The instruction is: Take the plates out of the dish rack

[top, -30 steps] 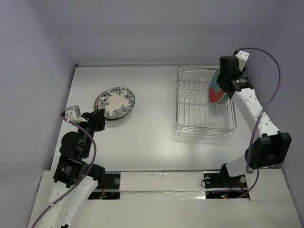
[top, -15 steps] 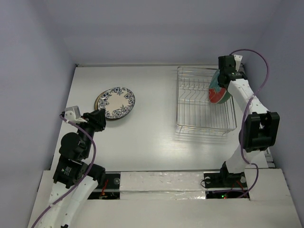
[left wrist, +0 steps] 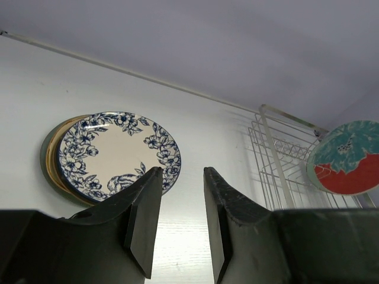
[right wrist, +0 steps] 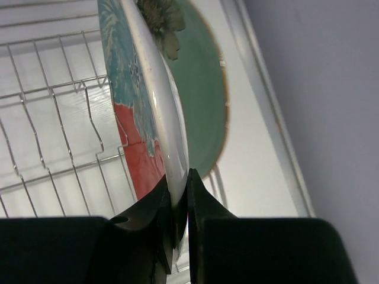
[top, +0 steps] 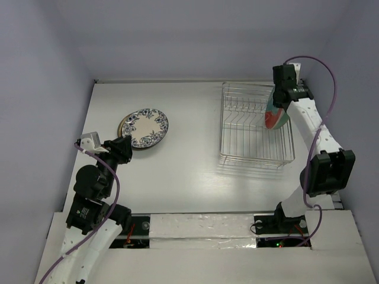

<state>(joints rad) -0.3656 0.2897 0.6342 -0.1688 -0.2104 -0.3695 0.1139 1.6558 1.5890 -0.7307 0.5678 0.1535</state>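
1. The right pincer (right wrist: pixel 177 184) was clamped on the rim of the red-and-teal plate (right wrist: pixel 135 89), which stood on edge at the right side of the dish rack (top: pixel 221 124).
2. A green plate (right wrist: pixel 204 100) stood just behind it.
3. The left pincer (left wrist: pixel 181 177) was parted and held nothing, hovering near the blue floral plate (left wrist: pixel 115 151).
4. That plate lay flat atop other plates on the table (top: pixel 177 171), well apart from the rack.

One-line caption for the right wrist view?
Right pincer shut on the rim of an upright teal-and-red plate at the wire dish rack.
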